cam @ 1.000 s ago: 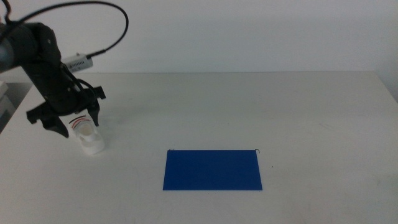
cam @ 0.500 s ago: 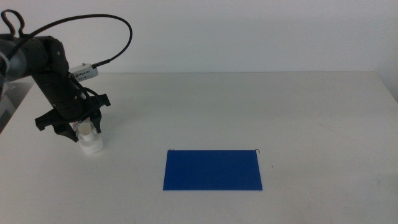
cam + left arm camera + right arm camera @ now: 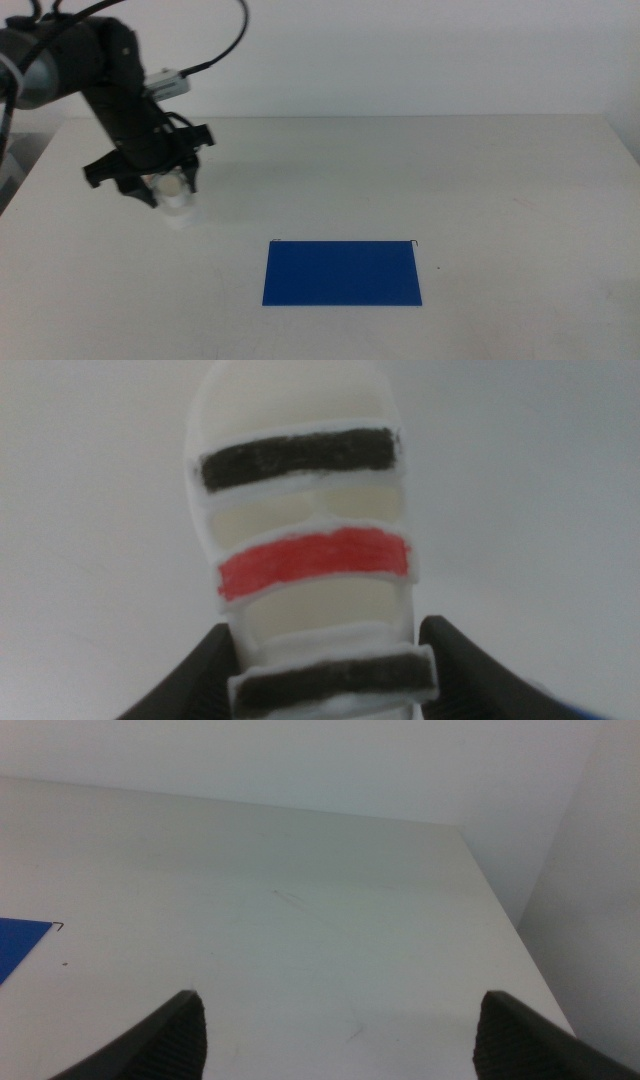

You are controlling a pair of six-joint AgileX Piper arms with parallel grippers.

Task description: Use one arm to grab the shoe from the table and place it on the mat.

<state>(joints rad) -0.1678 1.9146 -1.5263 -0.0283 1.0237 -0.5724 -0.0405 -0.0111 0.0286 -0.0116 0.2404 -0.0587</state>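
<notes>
Clamping the shoe (image 3: 176, 197) at its heel end: left gripper (image 3: 160, 187), with one dark jaw pressing each side of the white sole, as seen from the left wrist. Hanging from the left arm (image 3: 95, 75), coming in from the left side in the middle view, with a black cable (image 3: 215, 55) looping above it. Carrying no readable writing in these pictures, neither on the arm nor on the shoe.

Held over the left part of the table (image 3: 400, 170), well apart from the mat: the shoe, looking blurred in the middle view, raised just above the tabletop. Showing, in the left wrist view, a white sole (image 3: 295, 520) crossed by a black strap near the toe, a red strap in the middle and another black strap near the heel between the jaws.

Lying flat further right, near the front middle of the table: dark blue mat (image 3: 342, 272), bare on top.

Waiting on the right, out of the middle view: right gripper (image 3: 340, 1030), jaws standing wide apart over plain tabletop, with a corner of the mat (image 3: 18, 945) showing at one edge of its wrist view.
</notes>
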